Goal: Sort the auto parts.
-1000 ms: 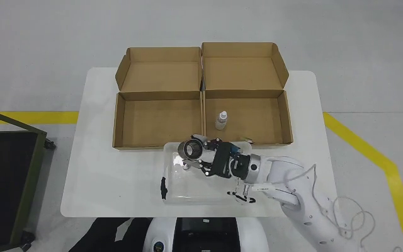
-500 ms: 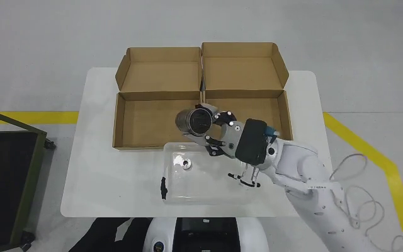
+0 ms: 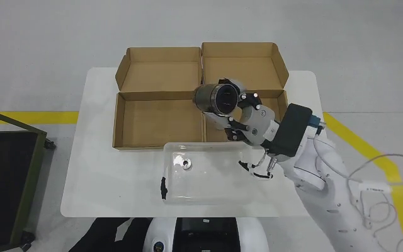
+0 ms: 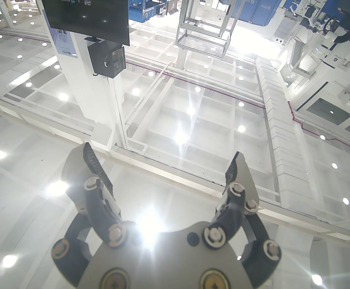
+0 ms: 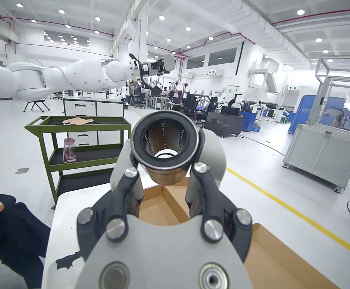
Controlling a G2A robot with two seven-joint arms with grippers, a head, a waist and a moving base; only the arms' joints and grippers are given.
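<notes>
Overhead, the right jaws' bearing [image 3: 214,99] masks part of a box [image 3: 272,103].

Large robotics lab hall. Evidence: high white ceiling with rows of lights [image 5: 97,18]; yellow floor line [image 5: 273,199]; green cart [image 5: 79,127] at left; framed machine enclosure [image 5: 314,153] at right; office chairs [image 5: 188,105] far back.

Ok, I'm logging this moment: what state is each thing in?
right tool: shut on the bearing
bearing: held above the boxes
left tool: open, empty
left box: lid open, empty
right box: lid open
clear bin: uncovered, one ring inside
</notes>
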